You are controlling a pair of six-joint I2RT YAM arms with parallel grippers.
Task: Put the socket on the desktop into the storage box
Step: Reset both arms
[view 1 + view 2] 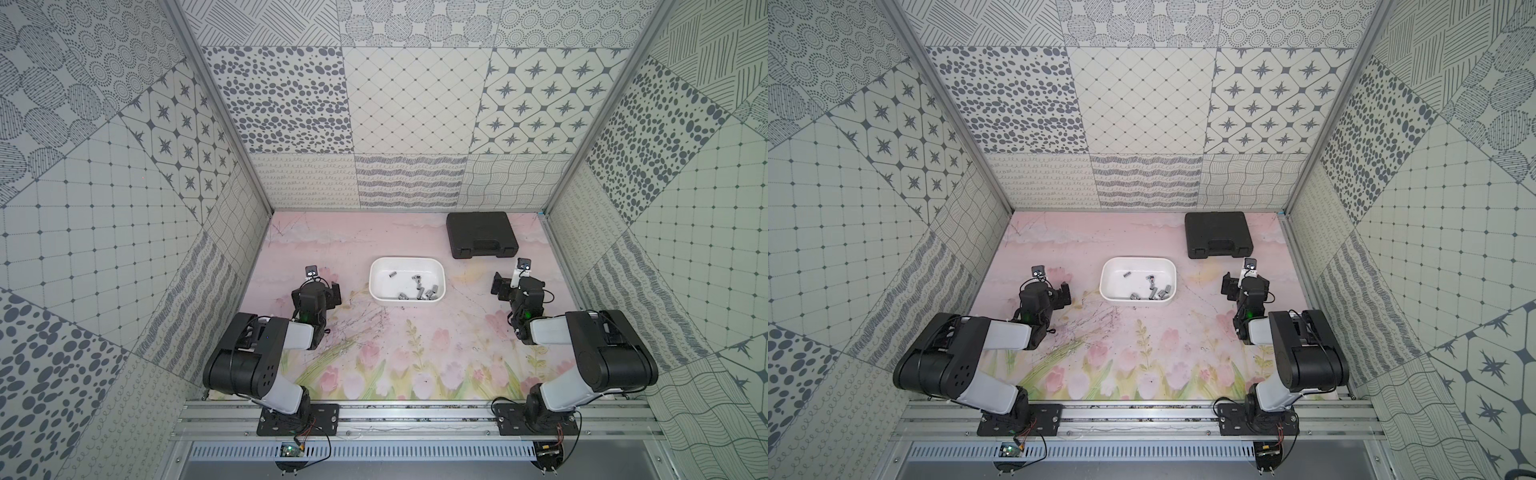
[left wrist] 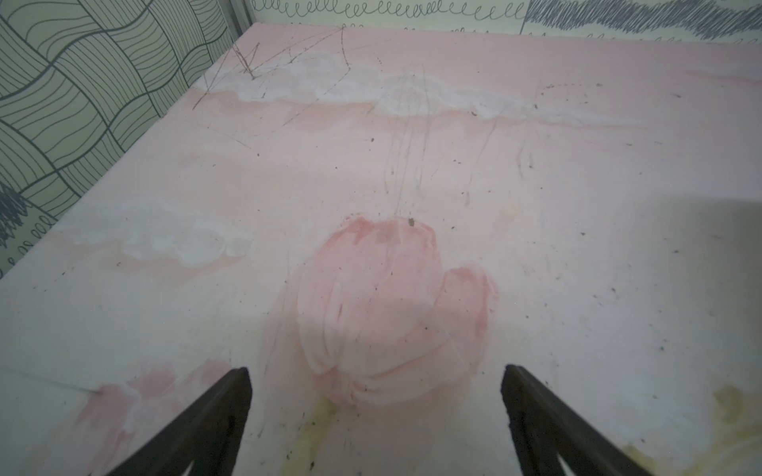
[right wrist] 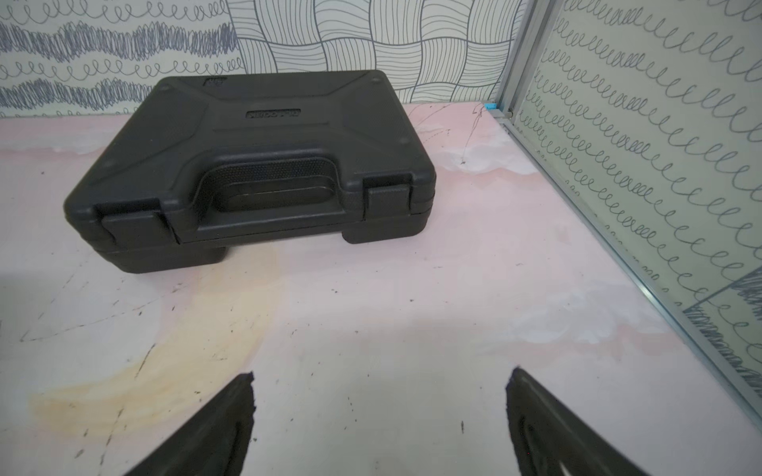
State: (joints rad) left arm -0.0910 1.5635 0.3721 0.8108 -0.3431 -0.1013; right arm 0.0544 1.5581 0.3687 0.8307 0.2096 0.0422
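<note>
Sockets (image 1: 420, 289) are lying inside the storage box (image 1: 406, 259). A little bunch of shiny metal ones is crowding toward the box's near right corner, and one is sitting by itself further left on the white floor.

The left gripper (image 2: 375, 371) is hanging wide open, with nothing at all between its black fingers (image 2: 231, 412). In its wrist view it's pointing down at a painted pink tulip (image 2: 391, 313) on the table (image 2: 453, 156), with just scuffed pink surface running out to the patterned walls.

The right gripper (image 3: 381, 375) is doing the same thing. Its jaws are spread just as wide, it's holding nothing, and there's only bare table under it.

Going outward, in both top views the left arm (image 1: 257, 353) is reaching in on the left of the box and the right arm (image 1: 598, 353) on the right. So the box is sitting between the two grippers in the middle of the table, and neither gripper is touching it.

Past the right gripper a black case (image 3: 251, 165) is lying flat and closed. Both latches are down and the handle is facing the gripper. In a top view the black case (image 1: 482, 235) is sitting near the back right corner of the table, behind and to the right of the box and clearly apart from it.

There's a tiny dark speck on the table just in front of the box, but it's too small for me to tell what it is.
</note>
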